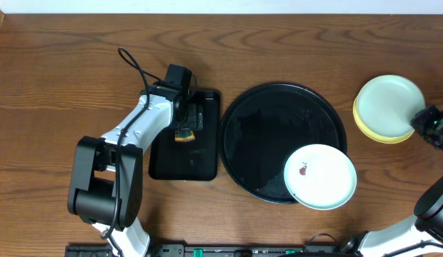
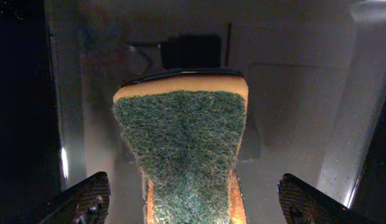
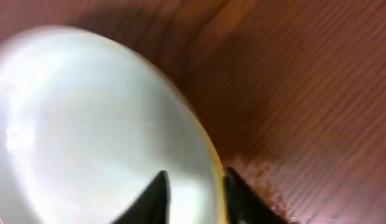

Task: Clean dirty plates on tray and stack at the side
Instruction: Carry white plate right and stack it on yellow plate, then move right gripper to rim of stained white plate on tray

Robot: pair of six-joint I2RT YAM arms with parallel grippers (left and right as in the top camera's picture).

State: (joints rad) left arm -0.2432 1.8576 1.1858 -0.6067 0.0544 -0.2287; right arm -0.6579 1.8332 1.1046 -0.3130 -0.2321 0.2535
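— Where is our dirty plate (image 1: 320, 176)?
— Near right on the round tray (image 1: 264, 128), overhanging it. It looks light, stiff and slick, so we pinch that rim. Our right gripper (image 3: 196, 177) straddles the far-right stack (image 1: 389, 107), jaws parted; our left gripper (image 2: 193, 190) gapes over the sponge (image 2: 180, 137)

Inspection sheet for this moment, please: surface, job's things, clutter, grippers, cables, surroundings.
Surface: brown wood-grain tabletop; no spills seen.
Job's things: large round glossy black tray; mint-white plate with a reddish smear overhanging its lower-right rim in the overhead view; second mint-white plate stacked on a pale yellow plate, on the table right of the tray.
Clutter: small rectangular black tray holding a yellow sponge with green scouring pad.
Grippers: left gripper open, fingers apart from the sponge on either side; right gripper straddles the stack's rim, grip unclear.
Cables: black cable looping by the left arm.
Surroundings: pale strip beyond the far edge; otherwise nothing seen.
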